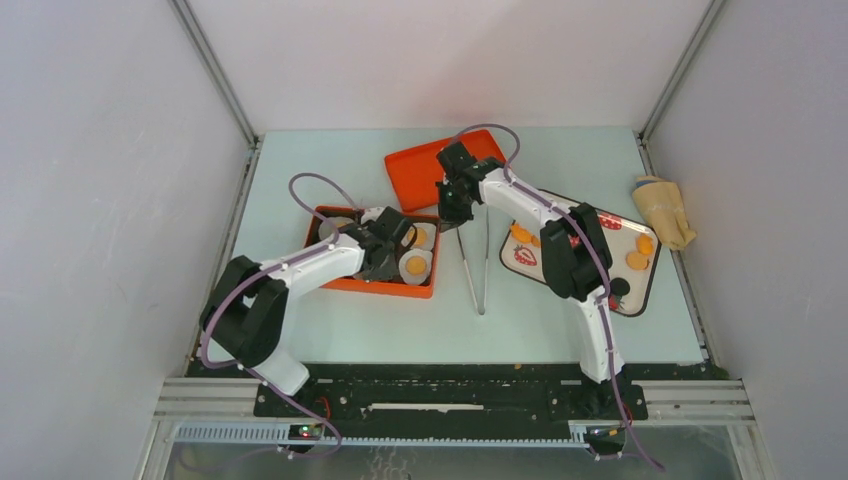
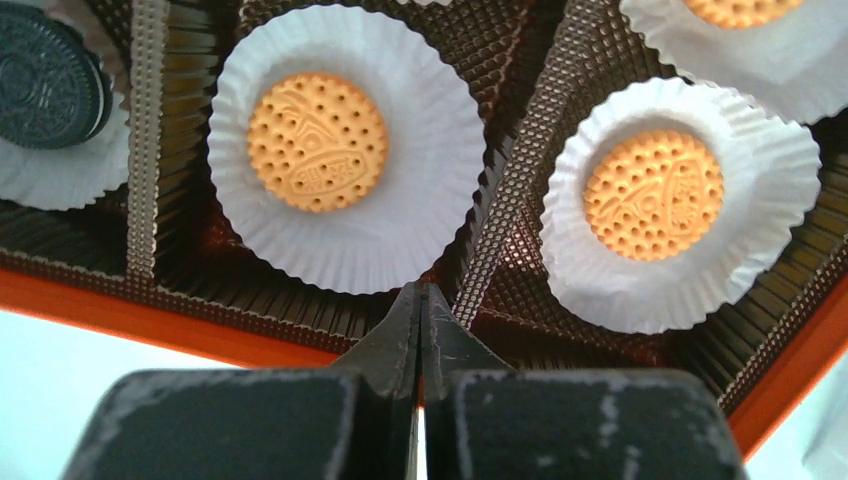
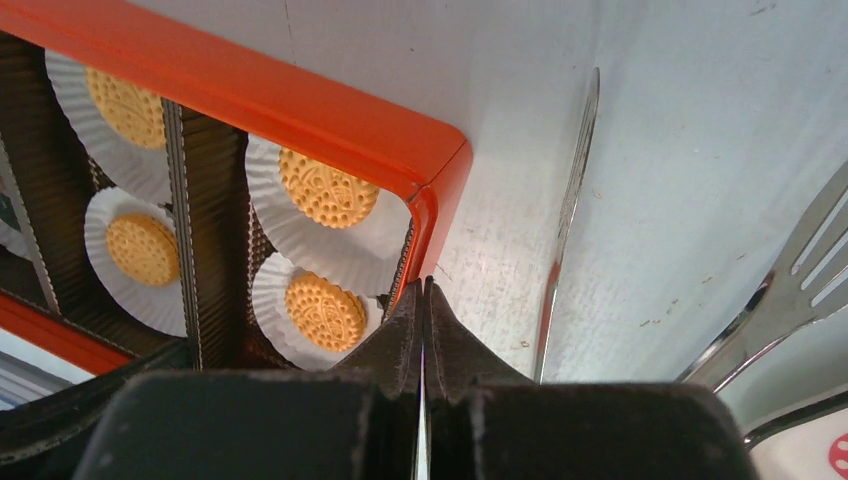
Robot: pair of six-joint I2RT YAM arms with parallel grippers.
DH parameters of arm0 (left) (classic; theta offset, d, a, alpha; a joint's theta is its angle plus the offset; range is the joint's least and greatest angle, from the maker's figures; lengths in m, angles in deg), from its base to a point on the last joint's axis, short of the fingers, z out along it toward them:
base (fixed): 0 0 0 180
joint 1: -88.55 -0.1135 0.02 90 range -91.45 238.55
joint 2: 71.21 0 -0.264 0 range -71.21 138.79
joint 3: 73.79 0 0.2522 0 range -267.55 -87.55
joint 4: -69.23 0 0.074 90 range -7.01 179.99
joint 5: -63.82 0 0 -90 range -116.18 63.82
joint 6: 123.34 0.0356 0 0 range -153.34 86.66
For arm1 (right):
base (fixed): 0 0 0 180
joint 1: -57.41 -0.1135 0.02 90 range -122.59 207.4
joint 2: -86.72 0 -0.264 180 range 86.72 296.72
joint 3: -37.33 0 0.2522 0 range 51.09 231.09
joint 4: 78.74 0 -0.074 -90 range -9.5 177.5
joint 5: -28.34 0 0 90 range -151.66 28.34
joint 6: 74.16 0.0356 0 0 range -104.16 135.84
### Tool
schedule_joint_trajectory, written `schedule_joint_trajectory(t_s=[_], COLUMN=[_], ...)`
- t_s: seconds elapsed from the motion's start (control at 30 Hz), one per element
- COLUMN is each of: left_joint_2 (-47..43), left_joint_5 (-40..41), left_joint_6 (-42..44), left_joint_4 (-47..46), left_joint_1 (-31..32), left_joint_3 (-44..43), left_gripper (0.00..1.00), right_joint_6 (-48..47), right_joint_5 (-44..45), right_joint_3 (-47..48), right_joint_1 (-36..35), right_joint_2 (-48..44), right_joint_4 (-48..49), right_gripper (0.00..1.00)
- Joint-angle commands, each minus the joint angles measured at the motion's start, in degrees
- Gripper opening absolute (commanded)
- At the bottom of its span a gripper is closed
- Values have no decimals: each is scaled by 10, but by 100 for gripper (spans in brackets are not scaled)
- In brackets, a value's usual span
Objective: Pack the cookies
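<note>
An orange box (image 1: 352, 284) with a brown ribbed insert holds orange-yellow cookies (image 1: 415, 267) in white paper cups. In the left wrist view two cookies (image 2: 317, 140) (image 2: 653, 195) lie in cups just beyond my left gripper (image 2: 422, 297), which is shut and empty over the box (image 1: 398, 248). My right gripper (image 1: 455, 214) is shut and empty at the box's right corner (image 3: 424, 290), with several cookies (image 3: 323, 311) in cups to its left. More cookies (image 1: 636, 260) lie on the strawberry-print plate (image 1: 632, 300).
Metal tongs (image 1: 476, 268) lie on the table between box and plate, and show right of my right gripper (image 3: 568, 210). An orange lid (image 1: 420, 170) lies behind the box. A dark sandwich cookie (image 2: 45, 75) sits in a cup. A beige cloth (image 1: 662, 210) lies far right.
</note>
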Motion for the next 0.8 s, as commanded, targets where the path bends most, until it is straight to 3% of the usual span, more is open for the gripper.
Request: schedule_joint_trajectory(t_s=[0.0, 0.27, 0.37, 0.47, 0.57, 0.77], left_joint_2=[-32, -71, -116, -153, -169, -156], left_joint_5=[-36, 136, 197, 180, 156, 117], left_joint_6=[-20, -30, -24, 6, 34, 96], left_joint_4=[-11, 101, 131, 92, 38, -11], left_joint_1=[10, 7, 4, -10, -23, -33], left_joint_3=[-10, -102, -162, -192, -197, -220], left_gripper=[0, 1, 9, 18, 39, 44], right_joint_6=[-14, -25, -34, -48, -55, -51], right_joint_5=[-9, 64, 105, 139, 142, 140], right_joint_3=[36, 3, 20, 87, 187, 387], right_joint_1=[-2, 10, 33, 70, 108, 166], right_joint_2=[7, -77, -105, -90, -36, 111], right_joint_4=[-10, -5, -17, -57, -111, -184], right_gripper=[0, 2, 7, 21, 29, 40])
